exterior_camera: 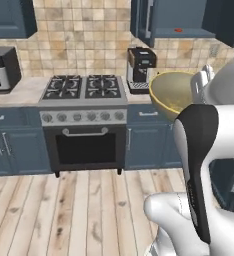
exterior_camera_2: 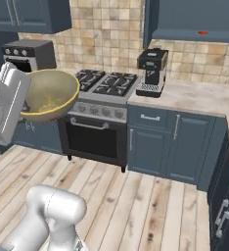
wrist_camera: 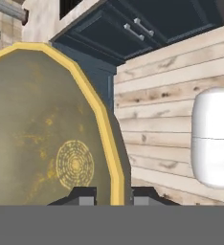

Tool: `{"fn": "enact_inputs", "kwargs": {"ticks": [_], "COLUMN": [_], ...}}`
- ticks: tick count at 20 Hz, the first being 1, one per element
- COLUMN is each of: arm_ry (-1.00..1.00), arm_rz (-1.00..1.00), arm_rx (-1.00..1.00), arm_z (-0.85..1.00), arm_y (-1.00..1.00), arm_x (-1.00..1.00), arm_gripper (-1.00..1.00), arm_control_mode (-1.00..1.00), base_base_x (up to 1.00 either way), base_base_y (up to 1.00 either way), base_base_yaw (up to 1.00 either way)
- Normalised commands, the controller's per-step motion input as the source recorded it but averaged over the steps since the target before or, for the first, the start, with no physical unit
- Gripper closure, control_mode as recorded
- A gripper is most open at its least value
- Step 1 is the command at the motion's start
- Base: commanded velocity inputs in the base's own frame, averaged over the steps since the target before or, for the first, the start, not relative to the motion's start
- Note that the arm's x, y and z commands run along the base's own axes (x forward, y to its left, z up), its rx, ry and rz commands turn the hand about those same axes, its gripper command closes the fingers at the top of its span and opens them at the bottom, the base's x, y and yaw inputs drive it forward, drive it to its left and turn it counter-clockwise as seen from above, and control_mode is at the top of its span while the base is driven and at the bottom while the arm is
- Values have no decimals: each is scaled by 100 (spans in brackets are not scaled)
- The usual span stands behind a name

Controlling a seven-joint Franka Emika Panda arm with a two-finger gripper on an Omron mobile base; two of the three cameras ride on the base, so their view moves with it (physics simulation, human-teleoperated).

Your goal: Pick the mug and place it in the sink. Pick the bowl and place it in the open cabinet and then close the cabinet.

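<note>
you have the bowl (exterior_camera_2: 48, 95) up in the air, well clear of the counter (exterior_camera_2: 204, 98), tilted a little so its glossy yellowish inside faces up and back toward the base cameras. in the left base view the bowl (exterior_camera: 171, 95) sits at about 2 o'clock, its rim overlapping the counter edge just beside the coffee machine (exterior_camera: 140, 70); in the right base view it hangs at 9 o'clock, in front of the stove's (exterior_camera_2: 106, 83) left burners.

the cabinet (exterior_camera: 181, 20) is above, at 1 o'clock in the left base view, its blue shelf showing with a small red disc (exterior_camera: 178, 30) on it and its door (exterior_camera: 141, 20) swung out at the left edge. between the bowl's rim and that shelf you see only tiled wall. below the bowl lies wooden floor (exterior_camera: 84, 210), bare out to the base cabinets (exterior_camera_2: 170, 142).

the arm rises bent, the hand turned sideways, level with the bowl. in the hand view the gripper (wrist_camera: 113, 195) has its two dark tips at 6 o'clock, narrowly apart, one on each side of the bowl's (wrist_camera: 42, 129) yellow rim: it is pinching the bowl's wall.
</note>
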Motion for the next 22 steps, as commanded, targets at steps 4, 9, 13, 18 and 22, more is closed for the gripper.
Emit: {"fn": "enact_inputs", "kwargs": {"ticks": [4,9,13,18,22], "arm_ry": [0,0,0,0,0], "arm_rz": [0,0,0,0,0], "arm_rx": [0,0,0,0,0], "arm_z": [0,0,0,0,0], "arm_y": [0,0,0,0,0], "arm_x": [0,0,0,0,0], "arm_gripper": [100,100,100,100,100], "arm_control_mode": [100,100,100,100,100], "base_base_x": [9,31,62,85,96], "base_base_y": [-85,-86,-69,-58,-17], "base_base_yaw": [0,2,0,0,4]}}
